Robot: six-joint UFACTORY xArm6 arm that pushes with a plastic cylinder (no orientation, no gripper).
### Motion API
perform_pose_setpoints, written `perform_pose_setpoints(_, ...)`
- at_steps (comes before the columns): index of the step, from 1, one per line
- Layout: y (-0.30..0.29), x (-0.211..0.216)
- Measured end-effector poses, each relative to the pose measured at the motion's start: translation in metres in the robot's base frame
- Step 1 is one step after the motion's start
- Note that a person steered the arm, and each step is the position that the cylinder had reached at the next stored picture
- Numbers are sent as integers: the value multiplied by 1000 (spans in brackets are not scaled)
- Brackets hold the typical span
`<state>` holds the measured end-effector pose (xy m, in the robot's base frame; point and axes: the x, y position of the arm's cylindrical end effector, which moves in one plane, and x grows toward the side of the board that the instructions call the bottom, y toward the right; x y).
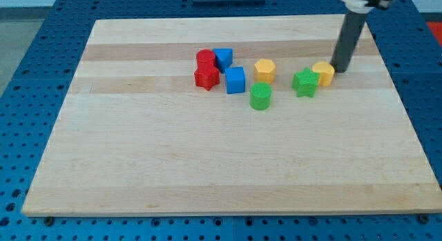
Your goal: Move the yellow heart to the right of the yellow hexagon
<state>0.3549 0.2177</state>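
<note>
The yellow heart (pixel 323 73) lies on the wooden board (pixel 207 165) at the view's right, touching the green star (pixel 304 83) on its left. The yellow hexagon (pixel 264 70) sits further left, beyond the star. My tip (pixel 339 70) rests on the board just to the right of the yellow heart, touching or nearly touching it. The dark rod rises from there toward the view's top right.
A green cylinder (pixel 260 96) stands below the hexagon. A blue cube (pixel 235 80), a blue block (pixel 222 58), a red star-like block (pixel 206 77) and a red cylinder (pixel 205 59) cluster left of the hexagon.
</note>
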Motion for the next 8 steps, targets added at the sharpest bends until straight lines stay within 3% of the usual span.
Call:
perform_pose_setpoints(2,13,28)
perform_pose_setpoints(5,-93,13)
perform_pose_setpoints(6,-103,13)
perform_pose_setpoints(8,-19,22)
